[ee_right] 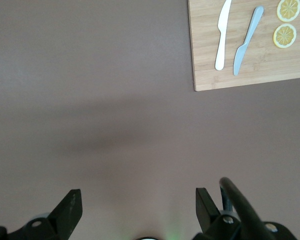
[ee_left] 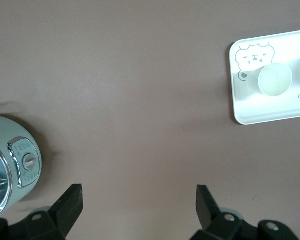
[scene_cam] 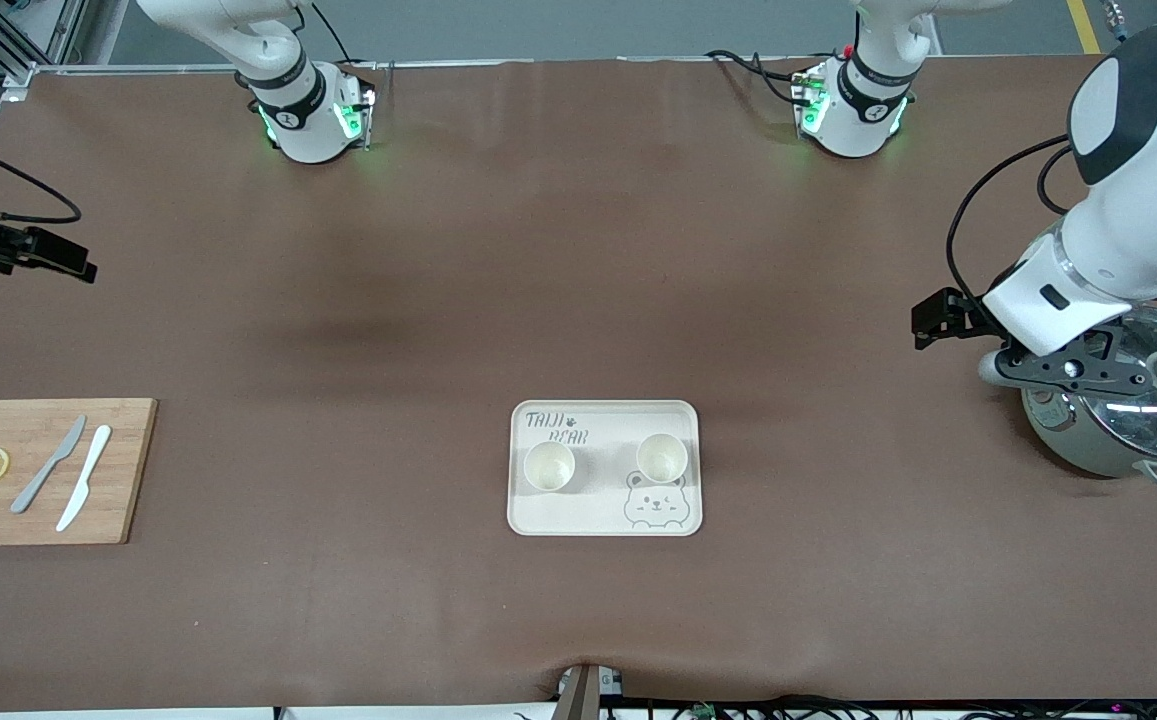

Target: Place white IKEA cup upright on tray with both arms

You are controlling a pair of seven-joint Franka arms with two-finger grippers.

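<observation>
The cream bear tray (scene_cam: 598,505) lies mid-table, toward the front camera. Two white cups stand upright on it, mouths up: one (scene_cam: 549,466) toward the right arm's end, one (scene_cam: 661,458) toward the left arm's end. My left gripper (scene_cam: 941,320) is open and empty, up in the air beside a steel pot at the left arm's end. Its wrist view (ee_left: 139,205) shows bare table between the fingers, with the tray (ee_left: 260,110) and one cup (ee_left: 274,80) farther off. My right gripper (scene_cam: 63,258) is open and empty in its wrist view (ee_right: 139,205), over the table's right-arm end.
A steel pot with a glass lid (scene_cam: 1128,410) stands under the left arm's hand and also shows in the left wrist view (ee_left: 10,167). A wooden cutting board (scene_cam: 43,470) holds two knives and two lemon slices at the right arm's end; it also shows in the right wrist view (ee_right: 250,60).
</observation>
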